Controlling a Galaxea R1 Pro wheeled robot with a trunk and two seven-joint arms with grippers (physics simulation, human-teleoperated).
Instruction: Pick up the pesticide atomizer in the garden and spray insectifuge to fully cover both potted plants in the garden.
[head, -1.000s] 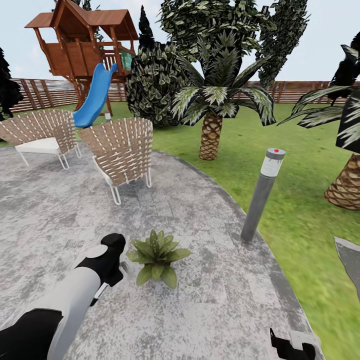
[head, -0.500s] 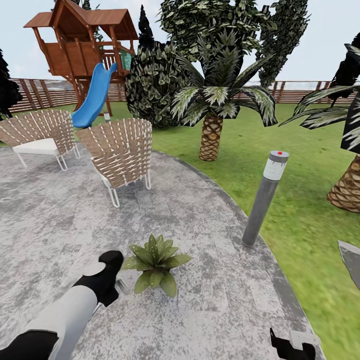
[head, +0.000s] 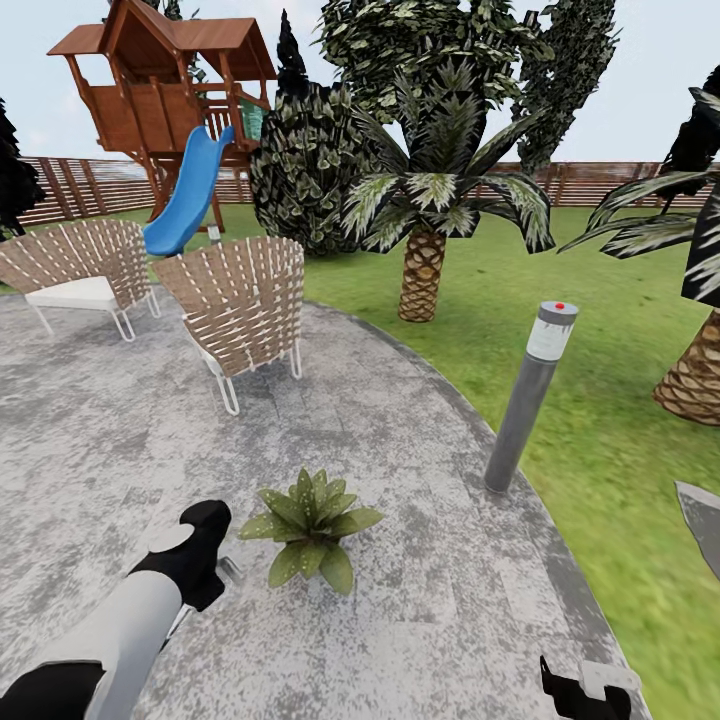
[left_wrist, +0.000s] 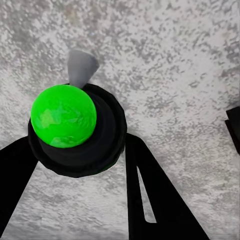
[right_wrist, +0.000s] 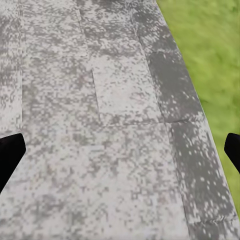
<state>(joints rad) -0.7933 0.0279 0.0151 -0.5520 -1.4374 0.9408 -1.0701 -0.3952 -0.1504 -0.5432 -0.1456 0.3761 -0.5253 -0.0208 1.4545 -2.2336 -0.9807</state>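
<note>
Atomizer (left_wrist: 72, 130) was clamped between the fingers of the left gripper (head: 205, 545), its grey nozzle facing the potted plant (head: 308, 522) at three o'clock, probably for spraying. The right gripper (right_wrist: 120, 150) hung released above the patio (head: 420, 600), fingertips wide apart.

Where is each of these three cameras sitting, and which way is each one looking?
Head view: up on the robot's head, looking forward and down over the patio, one potted plant, chairs and lawn; the left arm and left gripper show.
Left wrist view: on the left arm, looking along black fingers closed on the pesticide atomizer, seen end-on, paving beyond.
Right wrist view: on the right arm, looking down at paving and the grass edge; black fingertips sit wide apart at the sides.
Shared: all three show the grey stone patio.
</note>
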